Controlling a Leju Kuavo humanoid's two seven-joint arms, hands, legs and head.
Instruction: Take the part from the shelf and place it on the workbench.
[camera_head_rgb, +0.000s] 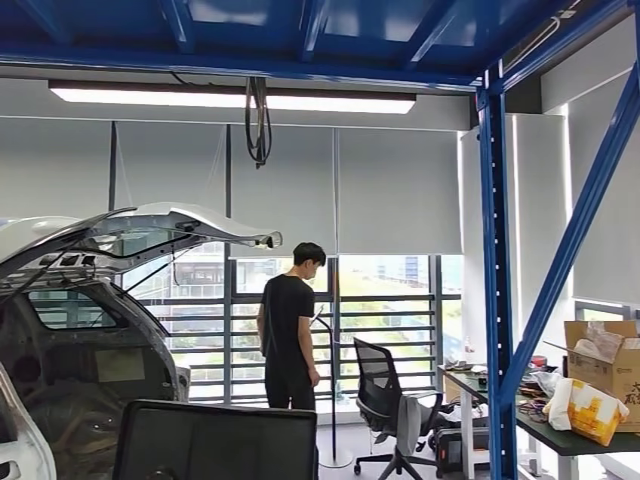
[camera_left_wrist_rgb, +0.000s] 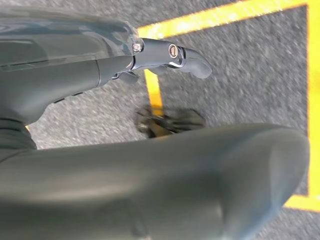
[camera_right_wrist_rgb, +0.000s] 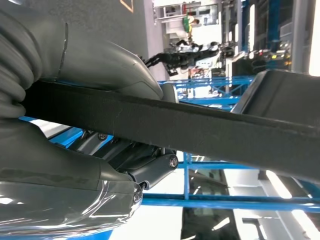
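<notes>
Part already taken and carried: a flat black panel, its edge also seen low in the head view, not yet on the workbench far at the right. Right hand clamped around its edge. Left hand hanging over the floor, fingers loose, holding nothing.

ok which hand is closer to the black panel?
Right. The right hand grips the black panel, which runs across its palm. The left hand hangs apart from it, over the floor by a yellow line, holding nothing.
</notes>
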